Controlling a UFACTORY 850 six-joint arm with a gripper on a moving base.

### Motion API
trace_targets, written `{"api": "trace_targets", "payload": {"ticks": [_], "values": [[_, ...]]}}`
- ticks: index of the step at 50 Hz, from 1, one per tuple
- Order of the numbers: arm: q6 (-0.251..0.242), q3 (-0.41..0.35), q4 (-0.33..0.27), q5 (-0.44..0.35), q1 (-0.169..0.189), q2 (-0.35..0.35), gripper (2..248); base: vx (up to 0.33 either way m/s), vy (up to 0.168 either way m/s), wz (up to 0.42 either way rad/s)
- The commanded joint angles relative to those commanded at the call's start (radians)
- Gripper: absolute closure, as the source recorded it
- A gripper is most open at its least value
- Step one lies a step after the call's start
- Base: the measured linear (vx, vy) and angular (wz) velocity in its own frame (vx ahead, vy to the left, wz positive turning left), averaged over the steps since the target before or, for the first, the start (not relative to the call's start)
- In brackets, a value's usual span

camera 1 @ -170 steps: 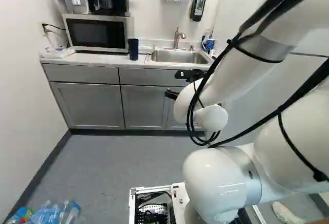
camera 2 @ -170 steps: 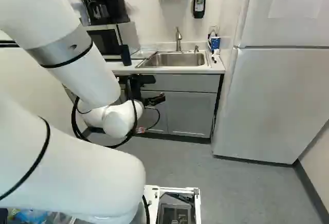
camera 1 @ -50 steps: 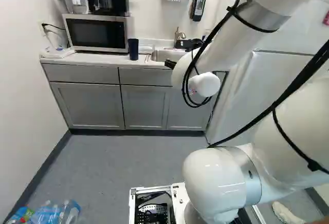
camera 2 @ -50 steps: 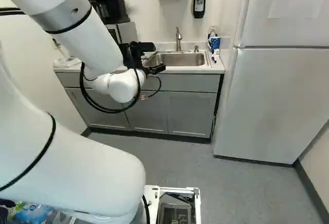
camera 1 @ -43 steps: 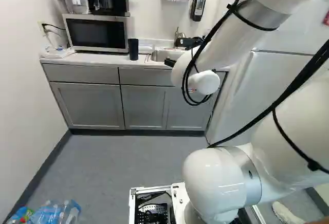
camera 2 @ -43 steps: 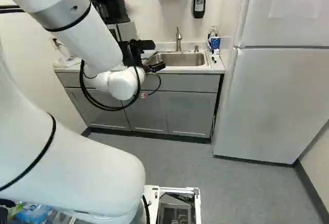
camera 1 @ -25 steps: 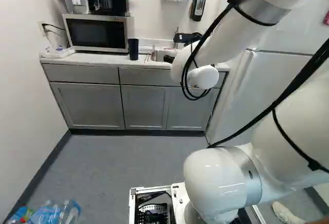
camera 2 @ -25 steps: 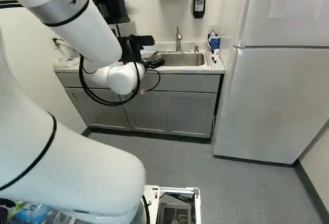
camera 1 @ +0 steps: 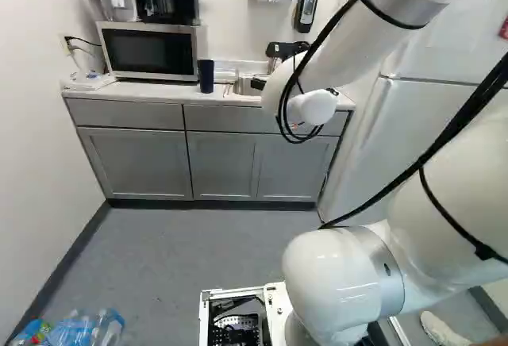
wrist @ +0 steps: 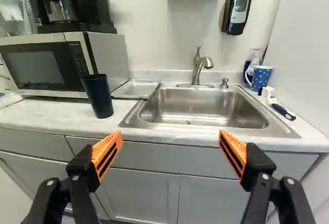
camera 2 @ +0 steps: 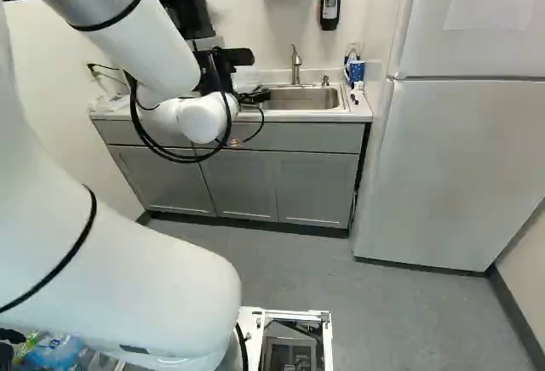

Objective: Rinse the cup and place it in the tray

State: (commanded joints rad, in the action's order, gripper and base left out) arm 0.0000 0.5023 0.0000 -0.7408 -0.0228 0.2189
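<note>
Nothing of the rinse is done, far as I can tell: cup [wrist: 97, 96] stands upright on the counter [wrist: 61, 116], just beside the sink [wrist: 190, 100], on the side where the microwave [wrist: 46, 70] sits. My gripper [wrist: 170, 134] is wide open w/ nothing b/w its orange pads [wrist: 107, 154], in front of the sink & facing it. No water shows from the faucet [wrist: 197, 67] at the sink's back edge. The tray [wrist: 134, 89] is prob. the flat one beside the sink, on the cup's side but set farther back; cup isn't in it.

Left to do, as I judge it: reach over to the cup, close on it, bring it to the sink, get water on, rinse, shut water off, put cup in tray. So approx. the very start. Next move prob. needs me to shift sideways from the sink's front toward the cup, fingers either side of it. Can't tell if anything's inside the cup.

Count: 1 dark cup, 1 tray, 1 sink, 1 faucet, 1 microwave. Also 1 dotted mug [wrist: 260, 77] w/ a handle & 1 brush [wrist: 282, 111], both on the sink's far side from the cup; 1 soap dispenser [wrist: 240, 3] on the wall above the sink. Mug's prob. not the one I want.
</note>
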Motion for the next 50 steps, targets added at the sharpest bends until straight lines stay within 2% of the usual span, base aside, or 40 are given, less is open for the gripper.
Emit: {"api": "trace_targets", "payload": {"ticks": [50], "values": [[0.000, 0.141, 0.000, 0.027, -0.021, -0.036, 3, 0.000, 0.000, 0.000]]}}
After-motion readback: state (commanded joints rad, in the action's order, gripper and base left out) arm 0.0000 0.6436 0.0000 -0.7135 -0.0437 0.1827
